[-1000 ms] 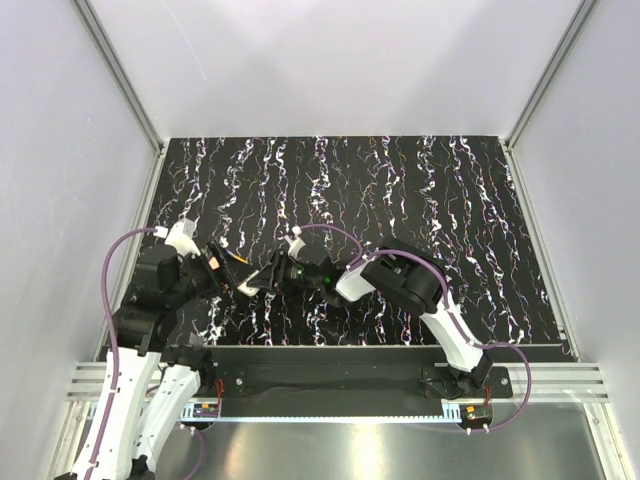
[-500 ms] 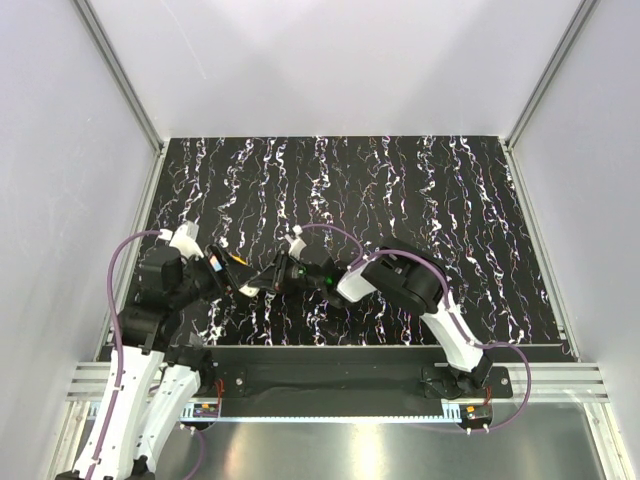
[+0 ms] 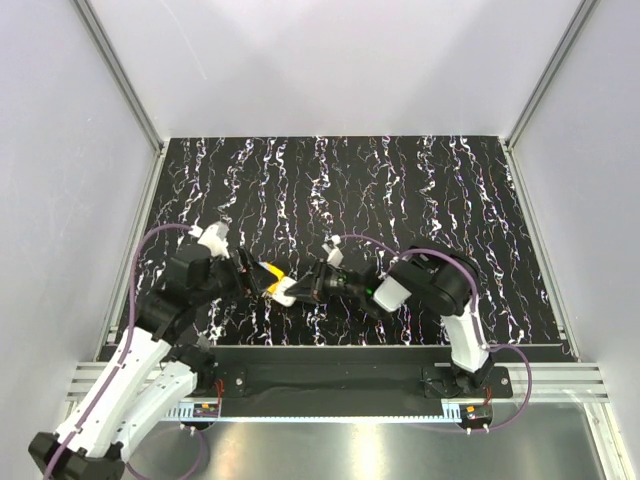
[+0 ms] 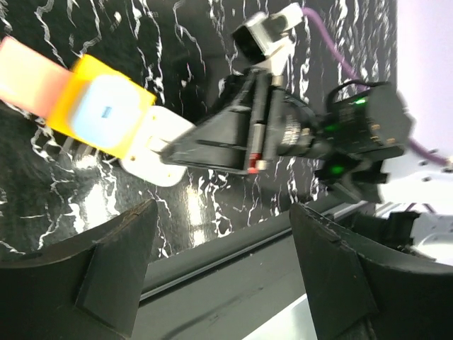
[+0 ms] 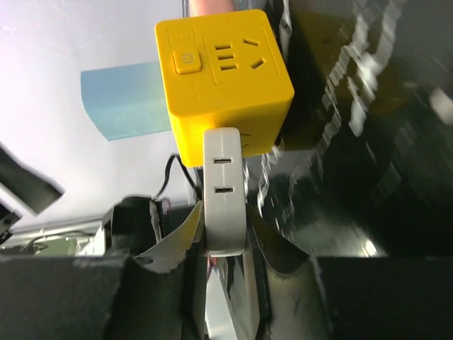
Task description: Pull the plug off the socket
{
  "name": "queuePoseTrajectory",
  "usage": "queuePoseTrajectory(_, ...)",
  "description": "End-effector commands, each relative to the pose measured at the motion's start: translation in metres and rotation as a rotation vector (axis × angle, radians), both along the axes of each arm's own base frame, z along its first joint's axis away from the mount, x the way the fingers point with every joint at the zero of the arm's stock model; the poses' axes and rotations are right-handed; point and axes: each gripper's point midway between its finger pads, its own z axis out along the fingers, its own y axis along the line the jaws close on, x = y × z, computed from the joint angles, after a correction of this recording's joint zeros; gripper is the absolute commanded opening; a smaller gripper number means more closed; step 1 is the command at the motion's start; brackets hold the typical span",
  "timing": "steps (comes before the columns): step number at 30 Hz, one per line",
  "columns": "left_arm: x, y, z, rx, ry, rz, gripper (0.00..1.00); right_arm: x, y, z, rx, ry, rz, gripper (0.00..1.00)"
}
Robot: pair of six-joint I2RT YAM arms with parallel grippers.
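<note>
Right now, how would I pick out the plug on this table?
On the black marbled table, look toward the front left for the yellow socket. The plug is the small white rounded piece stuck into that cube, pinched by the right gripper. It alone is white, against yellow cube and black fingers.

- The socket (image 5: 223, 78): a bright-yellow cube at the upper centre of the right wrist view. Its face with a square button and pin holes is turned toward the camera. An orange-pink side shows at the upper left of the left wrist view.
- The plug (image 5: 224, 191): white, flat and rounded, with two small slots. It is still seated in the socket's lower face, at mid-frame.
</note>
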Motion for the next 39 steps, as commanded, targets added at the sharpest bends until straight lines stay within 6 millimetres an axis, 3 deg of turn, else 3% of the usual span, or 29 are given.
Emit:
queuePoseTrajectory(1, 0.018, -0.008, 0.010, -0.011, -0.088, 0.042, 0.80, -0.012, -0.020, 0.018, 0.046, -0.031, 0.027, 0.28)
queuePoseTrajectory(6, 0.020, -0.031, -0.003, 0.078, -0.103, 0.007, 0.81, -0.027, -0.055, 0.014, 0.025, -0.016, 0.046, 0.32)
queuePoseTrajectory(7, 0.013, -0.043, -0.009, 0.108, -0.094, -0.036, 0.81, -0.031, -0.059, 0.014, 0.025, -0.016, 0.056, 0.32)
queuePoseTrajectory(9, 0.017, -0.046, -0.008, 0.158, -0.135, -0.005, 0.81, -0.033, -0.072, 0.011, 0.015, -0.011, 0.048, 0.34)
queuePoseTrajectory(11, 0.006, -0.058, -0.009, 0.188, -0.165, -0.049, 0.81, -0.037, -0.082, 0.006, -0.002, -0.011, 0.052, 0.38)
queuePoseTrajectory(15, -0.001, -0.065, -0.012, 0.264, -0.231, -0.084, 0.88, -0.048, -0.104, -0.004, -0.025, 0.001, 0.075, 0.56)
queuePoseTrajectory(18, -0.004, -0.067, -0.026, 0.302, -0.207, -0.104, 0.93, -0.056, -0.110, -0.008, -0.040, 0.000, 0.091, 0.65)
queuePoseTrajectory(21, -0.003, -0.062, -0.032, 0.319, -0.211, -0.089, 0.97, -0.059, -0.113, -0.012, -0.068, 0.017, 0.089, 0.79)
queuePoseTrajectory(22, -0.003, -0.061, -0.032, 0.321, -0.217, -0.085, 0.98, -0.060, -0.116, -0.016, -0.088, 0.031, 0.084, 0.95)
queuePoseTrajectory(23, -0.002, -0.057, -0.034, 0.329, -0.222, -0.077, 0.99, -0.060, -0.117, -0.019, -0.104, 0.035, 0.078, 1.00)
queuePoseTrajectory(24, -0.001, -0.054, -0.028, 0.318, -0.242, -0.064, 0.99, -0.057, -0.117, -0.015, -0.111, 0.002, 0.079, 1.00)
queuePoseTrajectory(25, 0.000, -0.052, -0.025, 0.311, -0.251, -0.051, 0.99, -0.059, -0.121, -0.025, -0.167, 0.036, 0.069, 1.00)
queuePoseTrajectory(27, -0.001, -0.047, -0.022, 0.291, -0.272, -0.036, 0.99, -0.051, -0.122, -0.019, -0.205, -0.004, 0.049, 1.00)
queuePoseTrajectory(28, -0.001, -0.045, -0.023, 0.285, -0.278, -0.031, 0.99, -0.050, -0.130, -0.028, -0.270, 0.031, 0.018, 1.00)
queuePoseTrajectory(33, -0.006, -0.036, -0.029, 0.223, -0.296, -0.005, 0.99, -0.036, -0.142, 0.009, -0.216, -0.084, -0.111, 1.00)
queuePoseTrajectory(34, -0.007, -0.036, -0.030, 0.215, -0.297, -0.006, 0.98, -0.039, -0.145, 0.005, -0.251, -0.071, -0.105, 1.00)
queuePoseTrajectory(35, -0.008, -0.034, -0.035, 0.218, -0.294, -0.008, 0.95, -0.034, -0.143, 0.016, -0.247, -0.088, -0.108, 1.00)
queuePoseTrajectory(39, -0.007, -0.038, -0.048, 0.244, -0.289, -0.027, 0.95, -0.040, -0.144, 0.022, -0.268, -0.121, -0.057, 1.00)
